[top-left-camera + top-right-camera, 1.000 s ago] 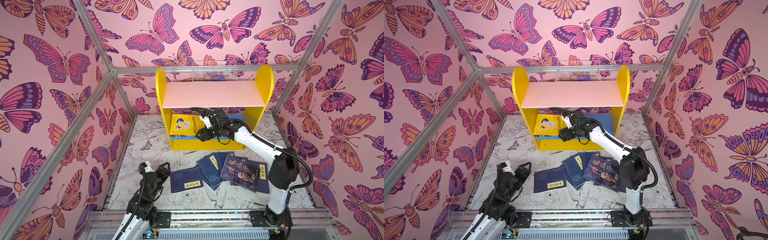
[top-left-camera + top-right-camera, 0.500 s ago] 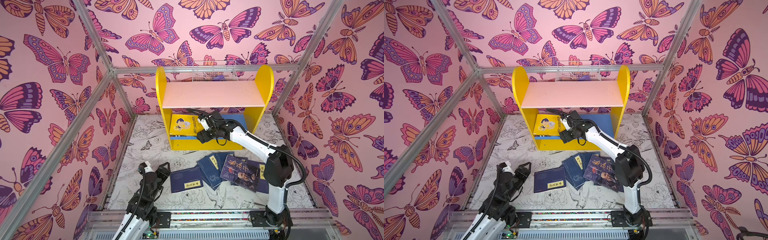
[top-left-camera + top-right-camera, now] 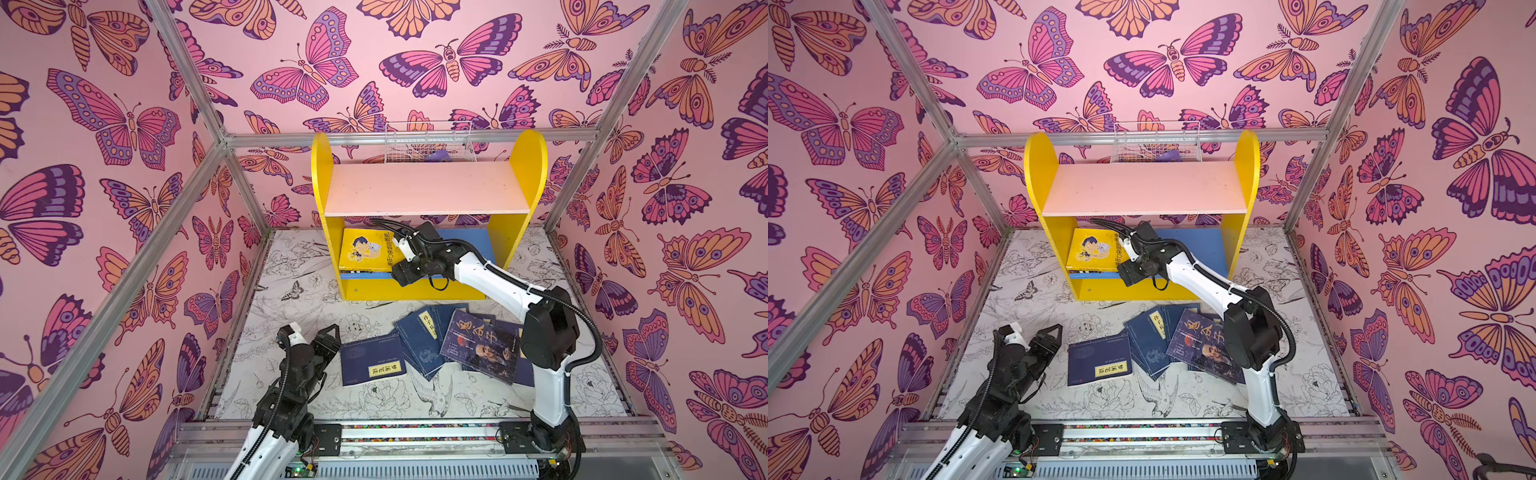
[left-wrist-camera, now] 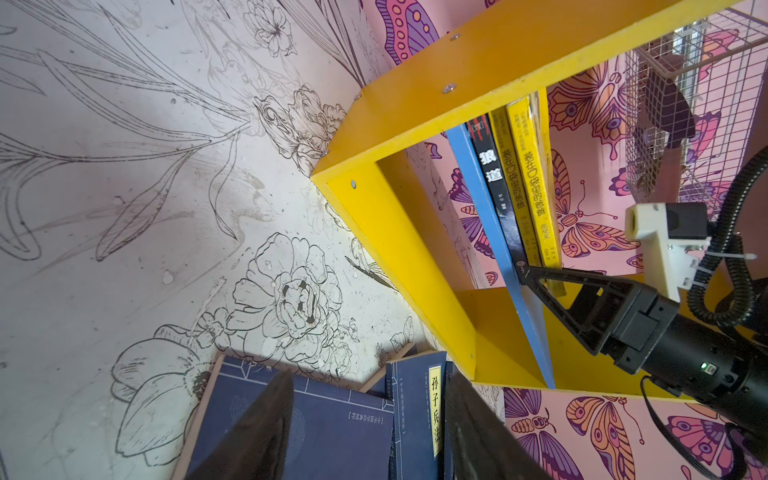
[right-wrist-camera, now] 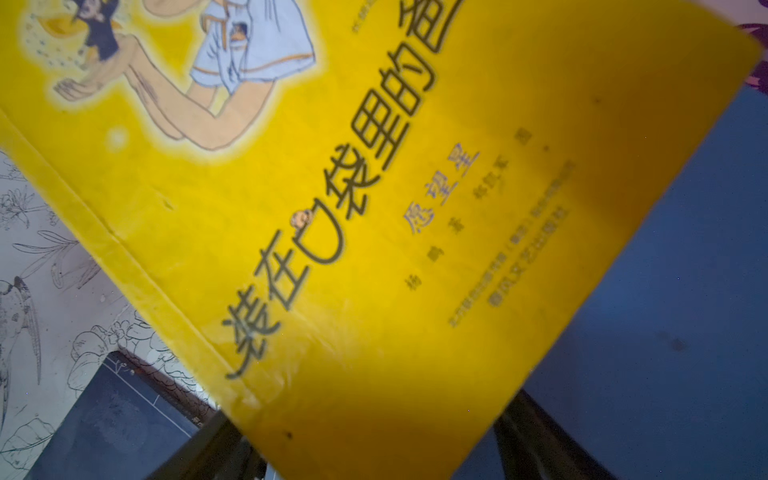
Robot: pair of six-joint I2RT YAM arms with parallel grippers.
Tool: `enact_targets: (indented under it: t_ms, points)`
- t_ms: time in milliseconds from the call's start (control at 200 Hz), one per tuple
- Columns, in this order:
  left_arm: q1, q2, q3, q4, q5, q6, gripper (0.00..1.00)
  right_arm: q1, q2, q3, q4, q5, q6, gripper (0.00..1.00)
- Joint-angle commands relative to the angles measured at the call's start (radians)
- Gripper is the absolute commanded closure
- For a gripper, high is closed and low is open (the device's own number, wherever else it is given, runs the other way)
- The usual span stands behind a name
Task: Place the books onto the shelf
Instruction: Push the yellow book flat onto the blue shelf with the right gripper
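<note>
The shelf [image 3: 528,174] stands at the back with its pink upper board bare. On its blue lower board [image 3: 478,245] lie two yellow books [image 3: 365,251] flat on a black one [image 4: 490,166]. My right gripper [image 3: 395,268] reaches into that lower tier at the stack's right end. Its jaws stand wide open, and the top yellow book [image 5: 374,208] hides the fingertips from the right wrist camera. Several navy books [image 3: 372,365] and a dark portrait cover [image 3: 482,345] lie spread on the table. My left gripper [image 3: 309,334] hovers open and empty just left of them, with the navy books [image 4: 332,424] beyond its fingers.
A white wire basket [image 3: 428,145] sits behind the shelf's top. Butterfly-patterned walls and aluminium frame bars [image 3: 137,266] close in the drawn-flower table [image 3: 299,299] on three sides. The right arm's elbow [image 3: 548,328] hangs over the spread books.
My right gripper has edged left along the lower board, closer to the yellow books, and its elbow has followed. The left arm has not moved.
</note>
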Motion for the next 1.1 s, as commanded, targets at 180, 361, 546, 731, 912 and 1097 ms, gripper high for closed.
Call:
enact_targets:
  t_ms: [180, 361, 546, 731, 912, 1097]
  points:
    - [-0.004, 0.000, -0.016, 0.011, 0.007, -0.002, 0.39, 0.008, 0.034, 0.062, -0.007, -0.026, 0.008, 0.17]
    - [-0.004, 0.004, -0.014, 0.009, 0.005, 0.002, 0.39, 0.008, 0.047, 0.078, -0.013, -0.042, 0.018, 0.17]
    - [-0.004, 0.014, -0.015, 0.013, 0.005, 0.002, 0.39, 0.009, 0.051, 0.080, -0.008, -0.051, 0.031, 0.16]
    - [-0.004, 0.020, -0.021, 0.029, 0.008, 0.001, 0.39, 0.009, 0.057, 0.077, 0.008, -0.068, 0.067, 0.16]
    - [-0.004, 0.016, -0.024, 0.030, 0.013, -0.001, 0.39, 0.009, 0.058, 0.062, 0.034, -0.069, 0.118, 0.16]
    - [-0.004, 0.009, -0.026, 0.030, 0.016, -0.002, 0.39, 0.010, 0.056, 0.058, 0.043, -0.069, 0.127, 0.16]
